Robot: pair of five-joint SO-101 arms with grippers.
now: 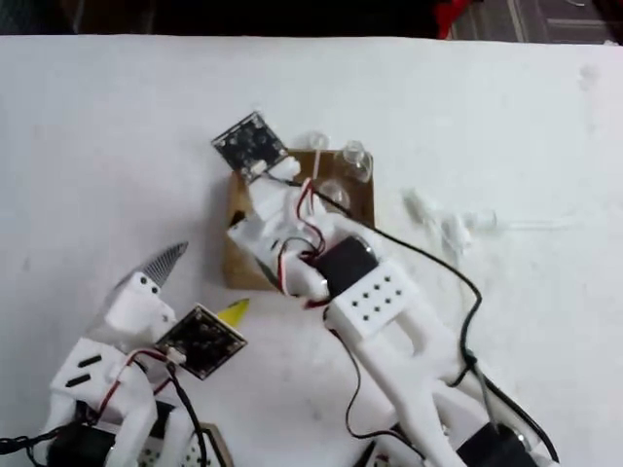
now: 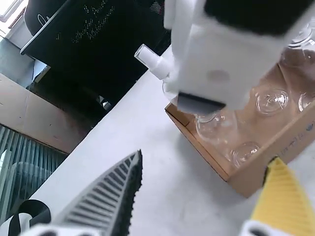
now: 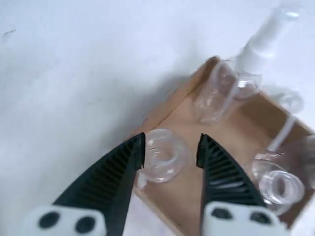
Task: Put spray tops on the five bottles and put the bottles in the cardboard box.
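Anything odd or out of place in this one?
Yes. Two bottles in the cardboard box have open necks and no tops, while what look like loose spray tops lie on the table beside it.

My right gripper (image 3: 170, 147) sat over the cardboard box (image 1: 232, 268) holding bottles (image 3: 216, 93), spray tops (image 1: 443, 226) on the table (image 1: 506, 117) to its right, my left gripper (image 1: 209, 280) front-left of the box.

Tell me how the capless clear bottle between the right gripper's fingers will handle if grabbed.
The bottle looks empty and thin-walled, so probably light and squashable. Its smooth round body may slip in the right gripper. Upright by the cardboard box wall, it could tip.
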